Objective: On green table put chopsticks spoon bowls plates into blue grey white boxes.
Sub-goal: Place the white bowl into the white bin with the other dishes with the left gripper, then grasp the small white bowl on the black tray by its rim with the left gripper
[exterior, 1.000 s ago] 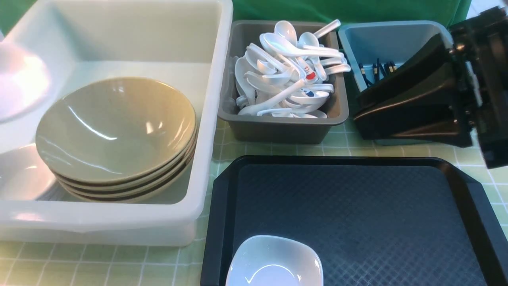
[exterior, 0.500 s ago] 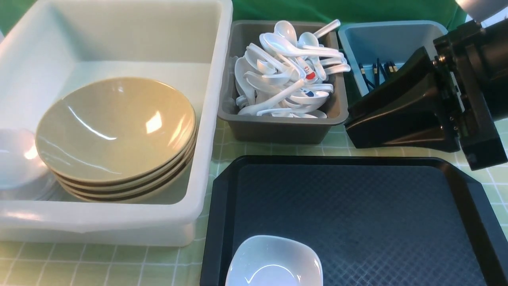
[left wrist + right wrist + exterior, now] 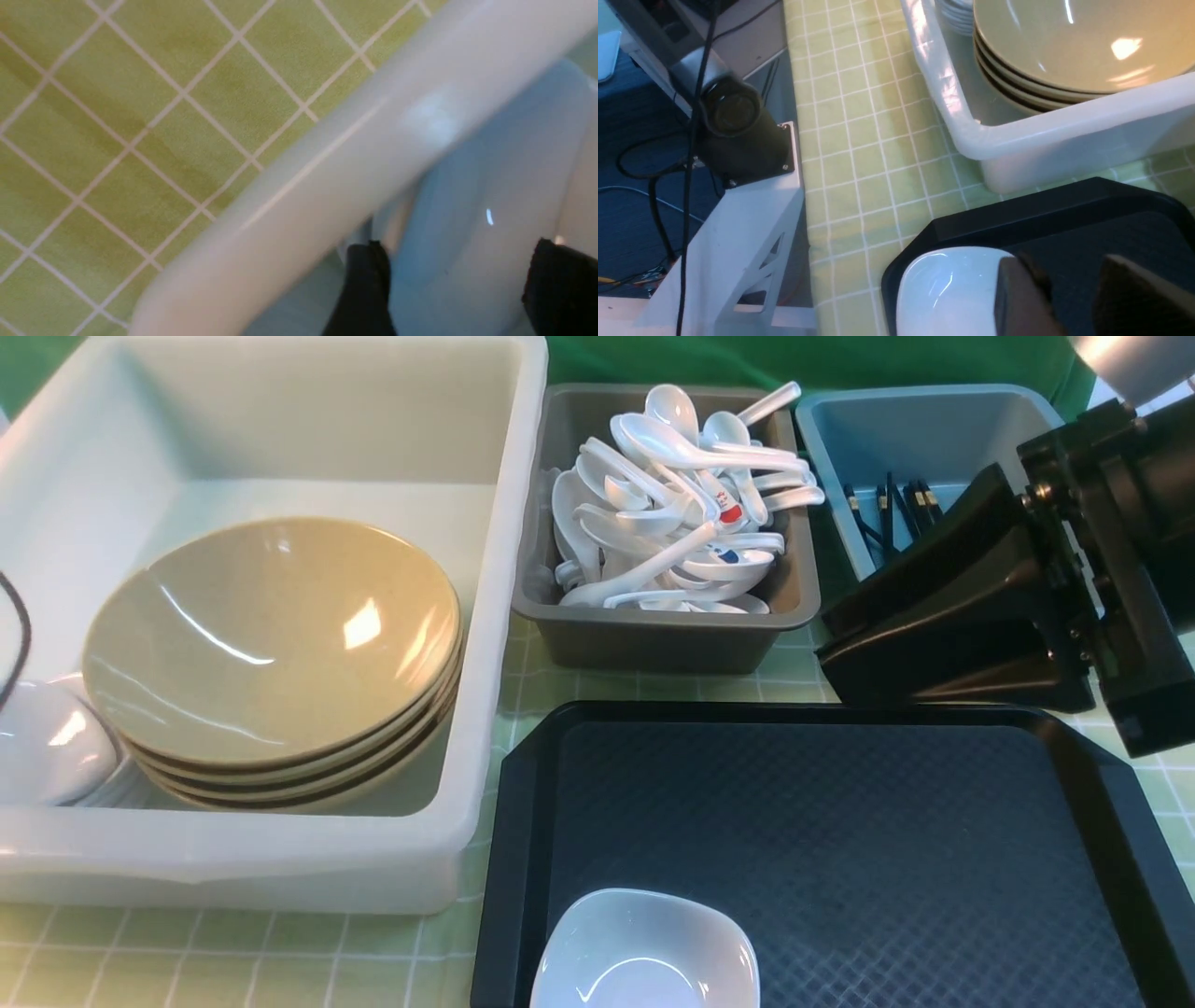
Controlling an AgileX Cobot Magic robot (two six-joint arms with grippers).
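Item: plate (image 3: pixel 644 952), white, rounded-square, no long axis. Sits on black tray (image 3: pixel 840 859) at the desk (image 3: pixel 233 952) near edge, lying toward the near-left corner from the right pincer (image 3: pixel 831 635), which is parted, empty and the nearer one. Left pincer (image 3: pixel 455 261), jaws wide, straddles stacked plate (image 3: pixel 495 163) inside white box (image 3: pixel 504 616).

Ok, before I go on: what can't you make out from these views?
Chopsticks in the blue box: front view, the right tool covers most; count unclear.
Lone plate on the black tray: front view, cut off by the bottom edge.
Stacked plates in the white box: front view, cut by the left edge and hidden behind the bowls.
Left tool: left wrist view only, blurred; contact with the top plate unclear.
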